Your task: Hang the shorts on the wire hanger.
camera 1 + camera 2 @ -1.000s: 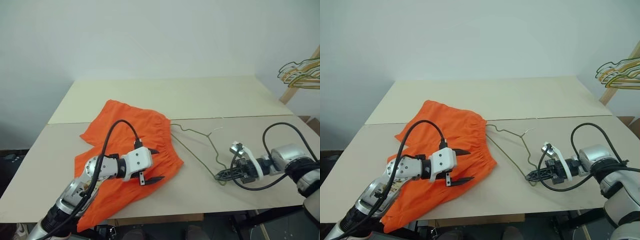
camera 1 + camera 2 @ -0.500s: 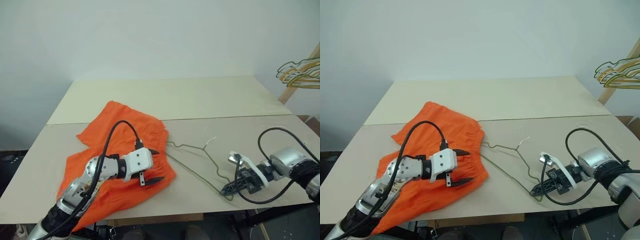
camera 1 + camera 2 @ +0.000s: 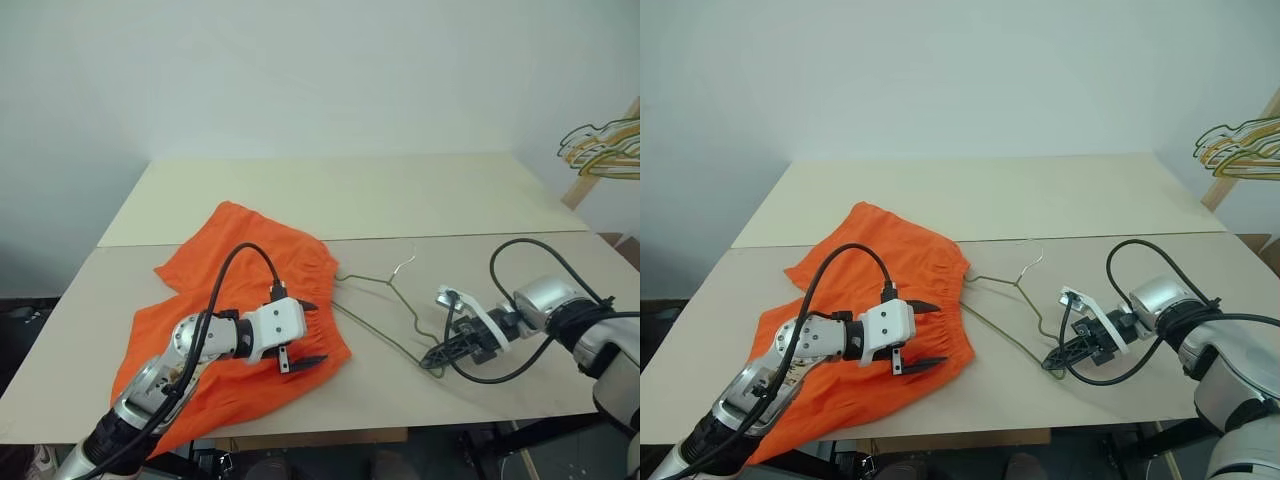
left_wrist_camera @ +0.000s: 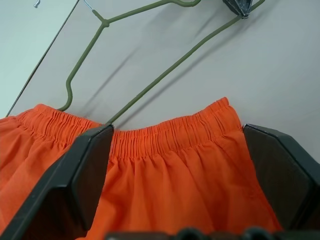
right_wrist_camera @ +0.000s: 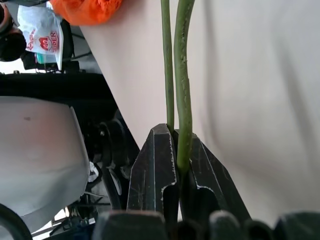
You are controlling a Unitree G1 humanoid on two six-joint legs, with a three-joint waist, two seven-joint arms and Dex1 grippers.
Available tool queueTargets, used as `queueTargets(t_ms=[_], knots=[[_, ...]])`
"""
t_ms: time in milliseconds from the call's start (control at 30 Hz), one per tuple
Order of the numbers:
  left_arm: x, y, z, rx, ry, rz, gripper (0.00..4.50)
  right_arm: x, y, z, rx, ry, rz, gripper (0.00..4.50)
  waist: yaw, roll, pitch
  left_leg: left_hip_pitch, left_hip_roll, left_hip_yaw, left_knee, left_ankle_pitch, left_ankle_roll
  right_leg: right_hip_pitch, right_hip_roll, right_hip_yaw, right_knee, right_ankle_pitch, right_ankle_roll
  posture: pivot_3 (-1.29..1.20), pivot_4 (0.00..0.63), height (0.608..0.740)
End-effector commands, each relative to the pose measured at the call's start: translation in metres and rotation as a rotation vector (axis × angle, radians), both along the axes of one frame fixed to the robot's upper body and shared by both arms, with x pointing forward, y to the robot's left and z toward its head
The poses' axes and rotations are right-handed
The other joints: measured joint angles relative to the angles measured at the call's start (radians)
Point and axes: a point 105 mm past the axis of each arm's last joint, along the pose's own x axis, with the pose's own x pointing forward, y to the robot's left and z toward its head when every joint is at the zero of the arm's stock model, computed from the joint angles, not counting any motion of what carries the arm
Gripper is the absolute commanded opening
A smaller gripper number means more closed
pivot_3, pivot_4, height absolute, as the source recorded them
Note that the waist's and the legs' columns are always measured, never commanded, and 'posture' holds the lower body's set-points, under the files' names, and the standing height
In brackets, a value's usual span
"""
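The orange shorts lie spread on the left of the table, their gathered waistband facing the wire hanger. My left gripper hovers open over that waistband, one finger on each side of it, holding nothing. The olive wire hanger is held just off the table, hook pointing away from me. Its long bar runs up to the waistband edge. My right gripper is shut on the hanger's right corner, low over the table.
The beige table has a seam across its middle and a front edge under both arms. A bunch of coloured hangers hangs on a wooden rail at the far right, off the table.
My right gripper has shifted a little left toward the shorts with the hanger's corner in it, and the hanger has swung with it. The left gripper has stayed where it was.
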Motion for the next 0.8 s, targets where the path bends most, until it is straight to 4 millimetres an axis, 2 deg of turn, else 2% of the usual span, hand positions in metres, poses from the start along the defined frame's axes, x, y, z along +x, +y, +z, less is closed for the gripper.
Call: queueTargets(t_ms=[33,200,467,800], knots=[[-0.001,-0.003,0.007,-0.011,-0.040,-0.017,4.49,0.014,0.013,0.019,0.103,-0.007,-0.035,0.00,-0.003,0.001,0.000,0.000,0.000,0.000,0.000,0.000,0.000,0.000,0.000,0.000,0.000,0.000,0.000,0.04,0.000,0.740],[-0.001,-0.004,0.007,-0.015,-0.040,-0.018,4.49,0.027,0.023,0.025,0.145,-0.015,-0.091,0.00,-0.005,0.001,-0.001,0.000,0.000,0.001,0.000,0.000,0.000,0.000,0.000,0.001,0.000,0.000,0.000,0.04,0.000,0.740],[-0.001,-0.006,0.007,-0.020,-0.041,-0.017,4.49,0.025,0.038,0.025,0.179,0.020,-0.066,0.00,-0.001,0.002,-0.001,-0.001,0.000,-0.001,0.000,0.000,0.000,0.000,0.000,-0.001,0.001,0.000,0.000,0.04,0.000,0.740],[0.000,-0.007,0.007,-0.029,-0.046,-0.008,4.49,0.044,0.056,0.024,0.234,0.009,-0.156,0.00,-0.004,0.002,-0.002,-0.001,0.000,0.000,0.000,0.000,-0.001,0.000,0.001,-0.001,0.002,0.000,0.001,0.05,0.000,0.740]])
